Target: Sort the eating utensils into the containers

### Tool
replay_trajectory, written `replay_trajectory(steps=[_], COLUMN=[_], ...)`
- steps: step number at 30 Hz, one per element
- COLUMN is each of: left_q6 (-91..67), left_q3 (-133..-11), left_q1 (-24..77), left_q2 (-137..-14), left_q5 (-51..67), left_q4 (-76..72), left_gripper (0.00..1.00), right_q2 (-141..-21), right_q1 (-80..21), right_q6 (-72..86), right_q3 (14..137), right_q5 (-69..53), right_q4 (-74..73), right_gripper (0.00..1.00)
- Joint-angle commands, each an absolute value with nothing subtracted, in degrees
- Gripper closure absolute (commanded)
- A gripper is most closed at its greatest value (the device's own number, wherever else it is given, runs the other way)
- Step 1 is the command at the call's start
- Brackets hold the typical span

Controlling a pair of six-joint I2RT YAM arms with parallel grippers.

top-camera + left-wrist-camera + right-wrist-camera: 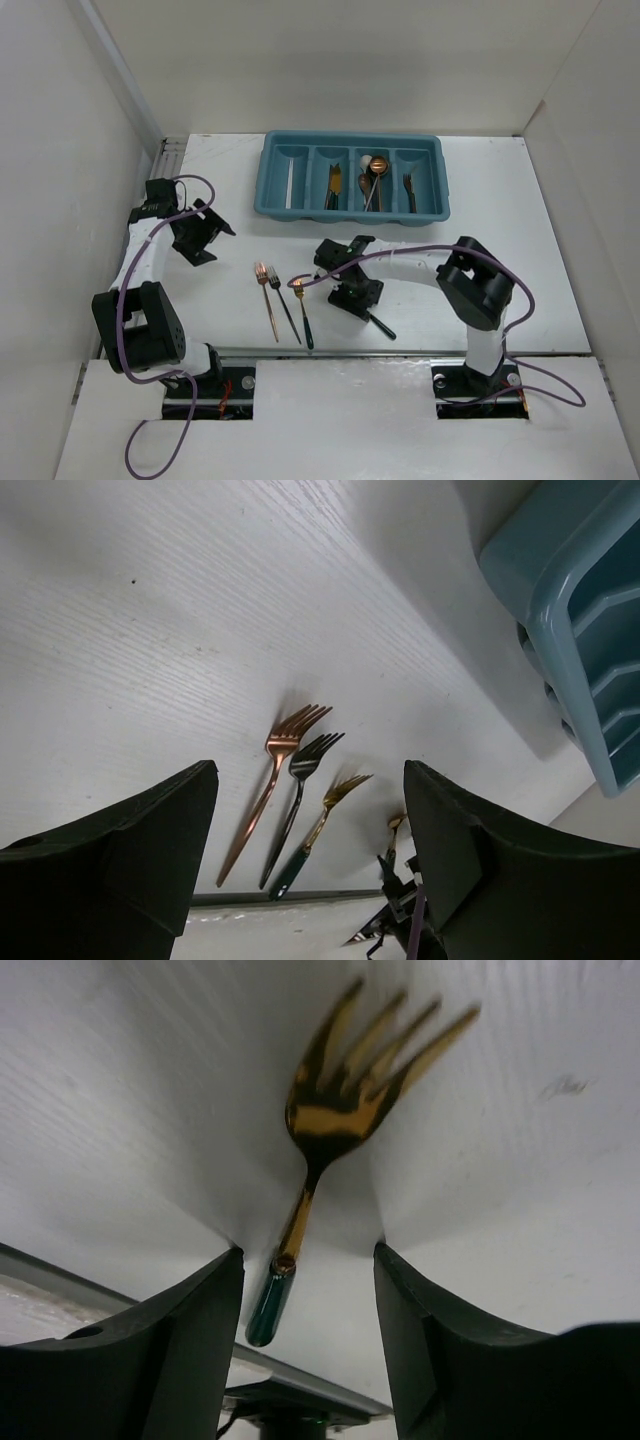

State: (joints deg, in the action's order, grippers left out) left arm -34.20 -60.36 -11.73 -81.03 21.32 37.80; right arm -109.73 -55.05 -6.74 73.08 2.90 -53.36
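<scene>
I see R fingers (pixel 170 1350) apart, straddling gold fork (pixel 335 1110), handle nr table (pixel 530 260) front edge; L fingers (pixel 120 860) apart over bare table.

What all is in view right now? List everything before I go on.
tray: one, teal-blue, far middle of table, four compartments
white utensil: one, white, leftmost compartment
mixed utensils: count unclear, gold and dark, second compartment
spoons: count unclear, copper, third compartment
dark utensil: one, black, rightmost compartment
loose forks: three, copper, dark and gold, side by side toward near edge
fourth fork: one, gold with dark-green handle, between right pincer's fingers
table: one, white
left pincer: one, open, empty, above table
right pincer: one, open, straddling fourth fork
</scene>
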Motion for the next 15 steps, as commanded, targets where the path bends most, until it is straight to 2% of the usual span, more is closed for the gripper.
replay_trajectory(steps=[1, 7, 10, 13, 14, 15], left_q6=[-34.6, -35.2, -35.7, -35.7, -35.7, -35.7], left_q3=[-60.7, -60.7, -60.7, -61.3, -61.3, -61.3], left_q1=[-12.0, -12.0, -12.0, -12.0, -12.0, -12.0], left_q2=[-78.9, -80.0, -80.0, -79.5, -79.5, -79.5], left_q5=[23.3, 24.5, 24.5, 24.5, 24.0, 24.0], left_q4=[37.9, 37.4, 37.4, 37.4, 37.4, 37.4], left_gripper=[0.28, 0.28, 0.28, 0.28, 0.28, 0.28], right_q2=[-109.3, -108.7, -110.6, -111.8, -111.8, -111.0], right_q1=[-55.0, -55.0, -55.0, -55.0, -55.5, -55.5], right_q6=[3.0, 6.5, 7.1, 7.1, 7.1, 7.1], right_q3=[67.2, 62.1, 63.5, 63.5, 62.8, 62.8], right_q5=[0.2, -3.0, -1.1, -2.8, -3.3, -3.3], right_q4=[-56.5, -50.5, -48.0, -44.0, -43.1, -42.5], right_gripper=[0.40, 0.43, 0.54, 0.80, 1.00, 1.00])
